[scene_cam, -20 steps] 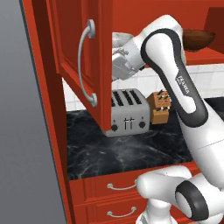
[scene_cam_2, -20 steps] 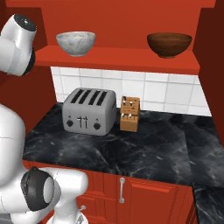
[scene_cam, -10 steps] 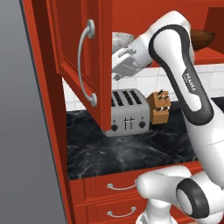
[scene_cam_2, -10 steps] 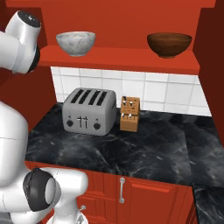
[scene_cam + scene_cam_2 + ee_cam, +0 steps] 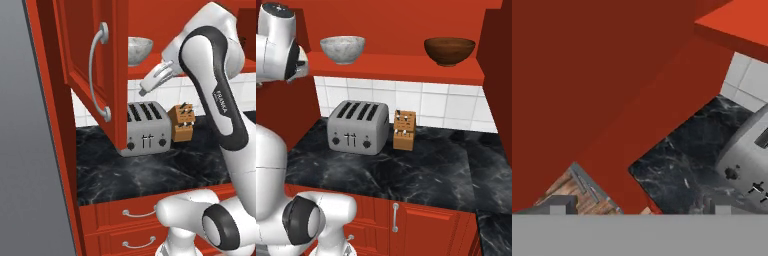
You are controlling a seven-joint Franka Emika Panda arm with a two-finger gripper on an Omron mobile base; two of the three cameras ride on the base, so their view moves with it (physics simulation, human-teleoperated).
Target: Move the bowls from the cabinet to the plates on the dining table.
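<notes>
Heads up, the main risk here is the open cabinet door (image 5: pixel 90 75). Your gripper (image 5: pixel 150 86) hangs just below the front edge of the red inner shelf (image 5: pixel 396 67), between that door and the grey speckled bowl (image 5: pixel 342 49), and the hand view is mostly red panel. If you swing up for the bowl without backing off, I'd guess the wrist clips the shelf lip or the door. The claw is spread wide with nothing in it, so at least there's nothing to drop yet.

Second worry: the grey bowl sits close to the shelf's front edge on the left side. Come in too low and you'd likely shove it back or tip it instead of getting fingers over the rim. The toaster (image 5: pixel 358 126) and the knife block (image 5: pixel 404 130) stand on the black counter (image 5: pixel 406 170) right below, so a knocked bowl would land on them.

The dark brown bowl (image 5: pixel 449 50) is on the same shelf, well apart to the right, so that reach should be cleaner.

Count:
- bowls: two, both on the cabinet shelf, neither touched
- toaster: one, four slots
- knife block: one, just beside the toaster
- long curved door handle (image 5: pixel 96 70): one

Plates and the dining table aren't in front of you here, so both bowls have the whole trip ahead.
</notes>
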